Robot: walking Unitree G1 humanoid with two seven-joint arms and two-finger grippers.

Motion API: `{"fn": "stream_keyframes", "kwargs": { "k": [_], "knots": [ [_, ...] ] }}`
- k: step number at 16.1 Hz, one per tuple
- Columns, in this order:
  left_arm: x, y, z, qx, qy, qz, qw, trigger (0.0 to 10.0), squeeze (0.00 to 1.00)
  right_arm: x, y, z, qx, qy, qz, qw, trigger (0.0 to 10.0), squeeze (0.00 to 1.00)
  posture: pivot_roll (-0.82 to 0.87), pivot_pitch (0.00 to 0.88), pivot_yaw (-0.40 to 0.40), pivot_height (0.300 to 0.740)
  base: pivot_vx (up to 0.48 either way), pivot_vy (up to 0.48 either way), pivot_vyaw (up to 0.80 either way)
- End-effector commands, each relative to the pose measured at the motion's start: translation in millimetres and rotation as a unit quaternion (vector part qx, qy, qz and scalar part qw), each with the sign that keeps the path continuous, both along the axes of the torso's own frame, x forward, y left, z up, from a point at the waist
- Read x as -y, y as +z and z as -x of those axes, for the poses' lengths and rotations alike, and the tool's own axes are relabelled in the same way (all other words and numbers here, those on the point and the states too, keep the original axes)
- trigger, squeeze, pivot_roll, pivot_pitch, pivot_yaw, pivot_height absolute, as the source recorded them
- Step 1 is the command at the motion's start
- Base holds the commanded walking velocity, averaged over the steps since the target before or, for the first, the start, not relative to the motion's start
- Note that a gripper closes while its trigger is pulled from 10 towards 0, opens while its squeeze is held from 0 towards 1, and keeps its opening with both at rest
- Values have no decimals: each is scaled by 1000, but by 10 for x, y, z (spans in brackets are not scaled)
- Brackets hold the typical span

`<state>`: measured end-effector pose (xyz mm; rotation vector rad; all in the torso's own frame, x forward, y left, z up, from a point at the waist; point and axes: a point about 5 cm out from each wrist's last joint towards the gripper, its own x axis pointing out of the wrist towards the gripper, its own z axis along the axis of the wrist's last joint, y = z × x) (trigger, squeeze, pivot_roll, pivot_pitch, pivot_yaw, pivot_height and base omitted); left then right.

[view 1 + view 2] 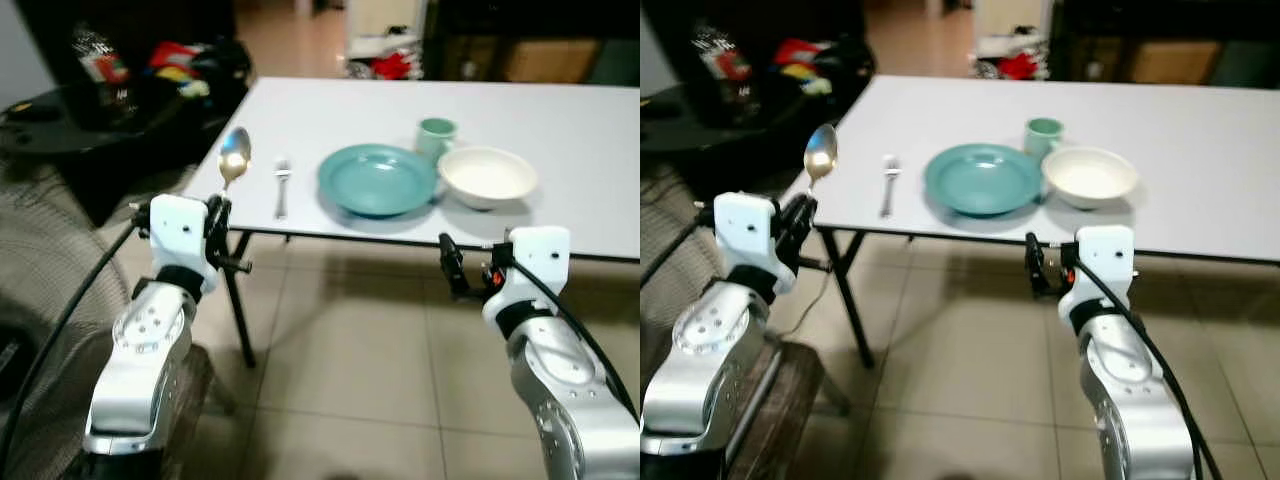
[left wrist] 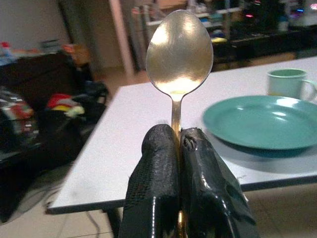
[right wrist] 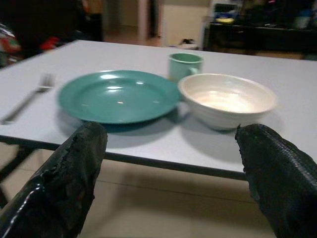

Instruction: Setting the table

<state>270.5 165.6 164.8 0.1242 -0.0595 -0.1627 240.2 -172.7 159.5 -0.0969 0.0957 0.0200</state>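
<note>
Spoon [image 2: 179,54]: clamped by the handle in the left hand [image 2: 179,139], fingers pressed together on the stem; long axis upright, bowl at top; held short of the desk's near left corner, above floor level, not yet over the surface.

Desk [image 1: 560,120]: white top, straight ahead of both arms.

Fork [image 1: 282,185]: flat on desk, long axis running away from the robot, just left of the plate.

Plate [image 1: 377,178]: teal, near the front edge; cup [image 1: 436,135] behind its right rim; white bowl [image 1: 488,176] just beside plate on the right, rims close or touching, cannot tell which.

Right hand [image 3: 171,168]: fingers spread wide, nothing held, before the desk edge, facing plate and bowl.

Governing relation: open desk space lies forward and right of the spoon; left arm nearer. Judged: spoon needs tipping from upright to flat, parallel to fork.
</note>
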Motion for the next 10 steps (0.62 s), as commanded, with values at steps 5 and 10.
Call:
{"fn": "stream_keyframes", "kwargs": {
  "k": [5, 10],
  "knots": [
    [48, -14, 6, -8, -9, -6, 1000, 10000, 0, -29, -32, -37, -3, 31, 6, 999, 10000, 0, -76, 0, 55, 740, 340, 0, -480],
    [41, -27, 13, -14, -6, -19, 1000, 10000, 0, -42, -20, -16, 3, 55, -1, 998, 10000, 0, -74, 0, 54, 740, 346, 0, 0]
  ]
}}
